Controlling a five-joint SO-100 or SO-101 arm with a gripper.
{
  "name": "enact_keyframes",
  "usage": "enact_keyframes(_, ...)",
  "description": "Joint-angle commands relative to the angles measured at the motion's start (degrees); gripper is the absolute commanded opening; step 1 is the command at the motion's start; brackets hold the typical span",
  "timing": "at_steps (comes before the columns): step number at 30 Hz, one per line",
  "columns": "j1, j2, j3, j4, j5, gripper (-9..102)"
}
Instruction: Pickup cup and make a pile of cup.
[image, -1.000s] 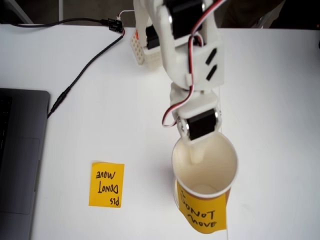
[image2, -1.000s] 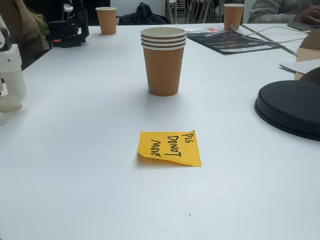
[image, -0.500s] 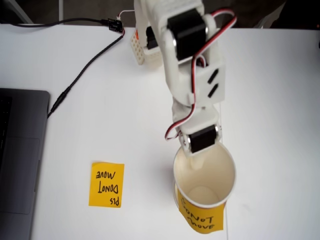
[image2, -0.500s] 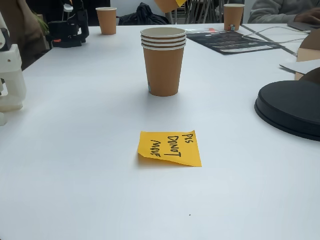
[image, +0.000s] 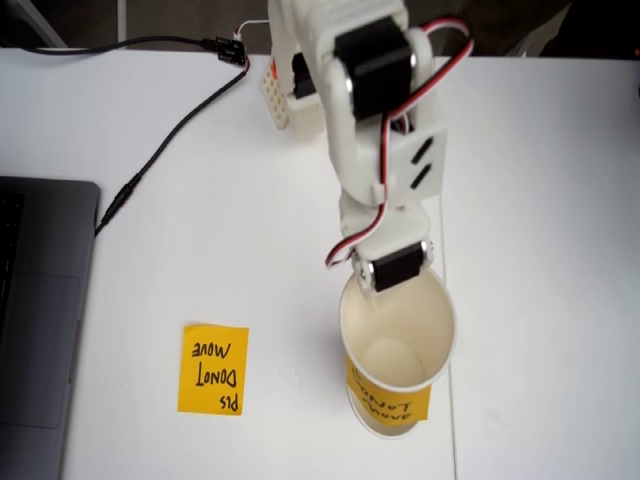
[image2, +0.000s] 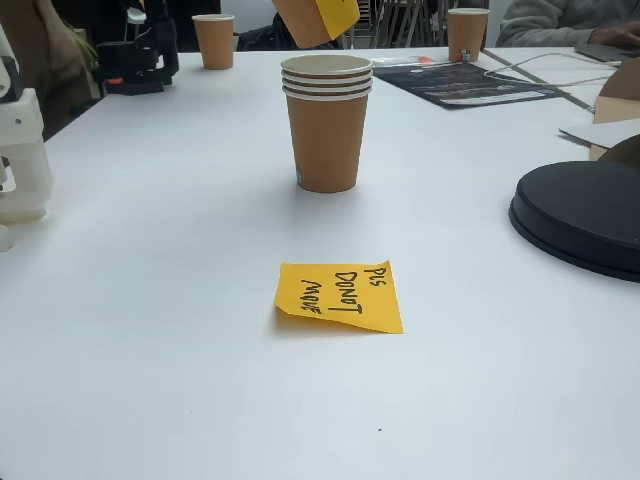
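Fixed view from above first: I see the white arm reaching down the white bench (image: 200, 230), and its fingers (image: 372, 308) sit at the near rim of a cream-lined paper cup (image: 398, 345), one seemingly inside the wall; I read them as closed on that rim, though the wrist motor hides the tips. That cup carries an orange sticky note on its outer side, and a second orange handwritten sticky note (image: 213, 368) lies flat to the left, with a grey laptop (image: 35, 320) at the left edge and a black cable (image: 165, 140) running up the bench. Turning to the other fixed view, low across the bench, I find the held cup's tan bottom (image2: 315, 20) tilted at the top edge, up in the air just above a pile of tan paper cups (image2: 327, 125) with several stacked rims. I judge the cup light, thin-walled and easily crushed, so a gentle pinch on the stiff rolled rim is the right hold, and it needs squaring up over the pile before it will nest.
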Motion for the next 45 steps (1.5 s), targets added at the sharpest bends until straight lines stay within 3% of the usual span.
enact_keyframes(1,-0.3,0.7,-0.4,0.3,0.9,-7)
enact_keyframes(40,-1.7,-7.8,-1.4,-0.4,0.9,-6)
enact_keyframes(45,-1.7,-7.9,-0.9,-0.2,0.9,1)
